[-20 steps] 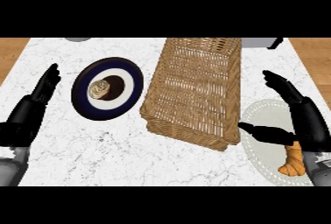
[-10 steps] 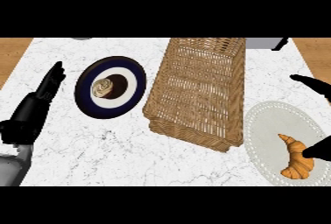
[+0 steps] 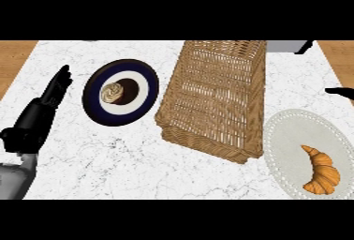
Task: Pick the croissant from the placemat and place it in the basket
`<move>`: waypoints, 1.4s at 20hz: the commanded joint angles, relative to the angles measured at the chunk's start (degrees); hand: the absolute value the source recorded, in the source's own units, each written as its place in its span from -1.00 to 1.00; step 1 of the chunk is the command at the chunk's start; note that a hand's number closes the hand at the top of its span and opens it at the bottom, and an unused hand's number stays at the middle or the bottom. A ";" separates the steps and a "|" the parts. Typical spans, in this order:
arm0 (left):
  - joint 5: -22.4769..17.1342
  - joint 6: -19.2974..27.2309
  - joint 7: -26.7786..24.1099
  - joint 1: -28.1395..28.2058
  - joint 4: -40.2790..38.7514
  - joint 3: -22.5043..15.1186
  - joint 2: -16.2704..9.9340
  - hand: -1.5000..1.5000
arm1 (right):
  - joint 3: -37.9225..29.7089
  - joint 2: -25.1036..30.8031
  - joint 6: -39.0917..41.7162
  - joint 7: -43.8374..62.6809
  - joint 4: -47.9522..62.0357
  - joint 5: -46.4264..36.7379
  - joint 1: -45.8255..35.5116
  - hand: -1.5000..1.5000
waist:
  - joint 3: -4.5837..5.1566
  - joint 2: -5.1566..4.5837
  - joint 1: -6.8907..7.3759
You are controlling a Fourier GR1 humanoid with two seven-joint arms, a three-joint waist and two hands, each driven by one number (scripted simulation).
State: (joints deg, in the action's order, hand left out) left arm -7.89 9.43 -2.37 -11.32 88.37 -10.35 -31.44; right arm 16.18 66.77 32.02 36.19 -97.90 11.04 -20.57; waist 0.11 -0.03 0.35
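Curved golden croissant (image 3: 321, 170) on lacy placemat (image 3: 290, 140)

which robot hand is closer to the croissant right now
Right. The right robot hand shows only as a dark tip at the view's right edge, above the croissant. The left robot hand rests at the view's left edge, far from the croissant.

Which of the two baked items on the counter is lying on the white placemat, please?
The croissant, golden and curved, at the right on the white placemat; the swirled pastry sits on the dark plate.

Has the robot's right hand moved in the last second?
Yes. Its right hand has pulled away from the placemat and croissant toward the view's right edge; only a tip shows now.
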 commanded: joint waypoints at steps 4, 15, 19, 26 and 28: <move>1.62 -3.14 1.71 -2.41 -2.04 1.85 1.61 0.00 | -0.41 -6.92 4.39 -3.03 4.99 -8.35 2.32 -1.00 | -0.12 -0.07 -0.10; 6.65 -2.04 2.46 -0.83 0.45 1.70 6.78 0.00 | 2.91 -16.07 6.33 -9.58 12.71 -24.36 5.73 -1.00 | -0.16 -0.11 0.01; 4.98 -6.53 -3.73 1.92 -3.54 7.59 4.69 0.00 | 0.45 -17.08 6.49 -10.37 11.60 -27.99 8.91 -1.00 | -0.11 -0.01 -0.34; 8.32 -6.56 3.24 2.23 3.62 7.17 7.54 0.00 | -1.50 -21.21 3.89 -18.98 19.18 -37.95 9.02 -1.00 | -0.13 0.01 -0.09; 10.52 -5.35 2.12 0.81 1.05 5.80 10.13 0.00 | -3.30 -19.34 3.19 -20.53 13.86 -37.45 14.93 -1.00 | -0.11 0.09 -0.70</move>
State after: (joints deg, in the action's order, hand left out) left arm 0.08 3.18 -1.08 -9.88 89.40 -3.56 -23.97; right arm 14.30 48.09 37.02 18.33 -82.04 -23.68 -10.06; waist -0.02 -0.01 0.02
